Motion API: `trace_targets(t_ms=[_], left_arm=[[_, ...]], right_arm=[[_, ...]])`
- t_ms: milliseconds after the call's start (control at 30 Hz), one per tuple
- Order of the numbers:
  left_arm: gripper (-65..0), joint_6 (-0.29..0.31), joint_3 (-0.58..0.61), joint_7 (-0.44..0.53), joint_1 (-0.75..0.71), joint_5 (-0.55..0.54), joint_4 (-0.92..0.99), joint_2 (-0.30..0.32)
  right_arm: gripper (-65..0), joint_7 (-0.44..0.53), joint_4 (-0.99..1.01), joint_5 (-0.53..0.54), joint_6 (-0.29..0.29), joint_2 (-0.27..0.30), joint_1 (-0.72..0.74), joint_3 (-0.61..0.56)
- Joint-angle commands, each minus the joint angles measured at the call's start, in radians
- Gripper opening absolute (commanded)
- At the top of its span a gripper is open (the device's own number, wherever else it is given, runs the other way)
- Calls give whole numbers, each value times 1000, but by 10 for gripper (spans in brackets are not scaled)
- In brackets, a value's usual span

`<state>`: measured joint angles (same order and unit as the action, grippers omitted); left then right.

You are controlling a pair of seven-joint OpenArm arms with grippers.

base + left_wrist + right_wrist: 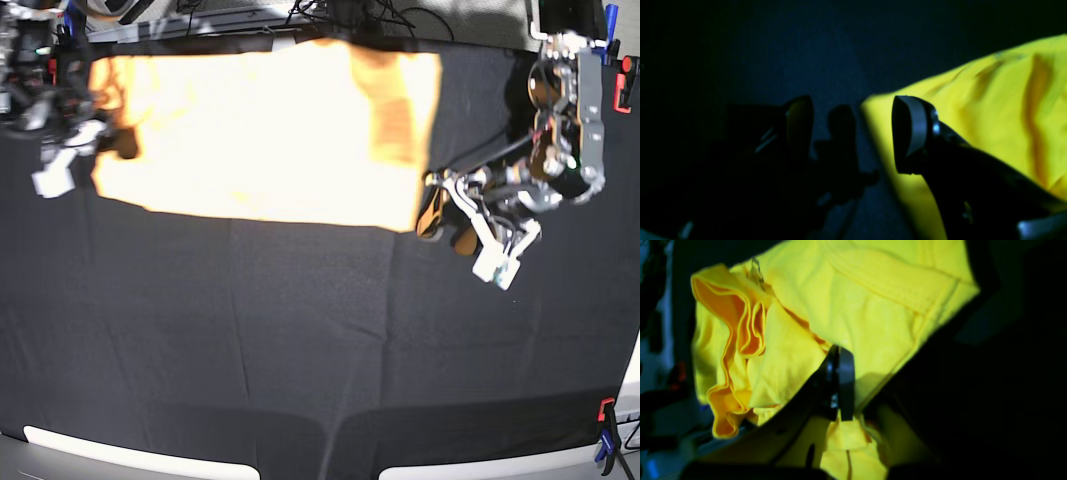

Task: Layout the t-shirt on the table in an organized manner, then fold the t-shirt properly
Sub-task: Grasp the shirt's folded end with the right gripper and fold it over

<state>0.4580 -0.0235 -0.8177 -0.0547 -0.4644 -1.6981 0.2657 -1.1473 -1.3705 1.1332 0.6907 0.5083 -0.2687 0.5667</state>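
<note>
The pale orange-yellow t-shirt (260,130) lies spread out at the far side of the black table (300,340), with a darker folded strip near its right end. My right gripper (118,142) is at the shirt's left edge. In the right wrist view it (839,386) is shut on a bunched fold of the t-shirt (857,306), and cloth hangs in ruffles beside it. My left gripper (448,228) is at the shirt's lower right corner. It (853,133) stands open, one finger over the t-shirt (1000,110) and the other over the bare table (806,50).
Red-and-black clamps sit at the table's right edge, one far (625,85) and one near (606,425). Cables (380,15) run along the far edge behind the shirt. White strips (140,460) line the front edge.
</note>
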Motion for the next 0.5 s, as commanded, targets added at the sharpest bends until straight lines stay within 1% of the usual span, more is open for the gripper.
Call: trace_targets(t_ms=[0,67,167,333,400,467], left_arm=[[-306,7,-4,35,0,-4,-21,7],[-306,10,-4,50,-23,-4,-21,7],[-306,10,-4,53,-47,-4,-21,7],[-306,16,-3,28,-85,-10,-21,6],[-306,48,-2,27,-114,-12,-21,6],[-306,68,-1,27,-148,-29,-21,6]], right_arm=[[-650,9,-27,24,7,33,8,23],[-650,5,-54,23,7,40,7,34],[-650,4,-130,24,7,27,5,24],[-650,4,-351,23,7,-48,5,-32],[-650,4,-449,23,7,-79,6,-68],[-650,5,-539,10,7,-113,10,-109]])
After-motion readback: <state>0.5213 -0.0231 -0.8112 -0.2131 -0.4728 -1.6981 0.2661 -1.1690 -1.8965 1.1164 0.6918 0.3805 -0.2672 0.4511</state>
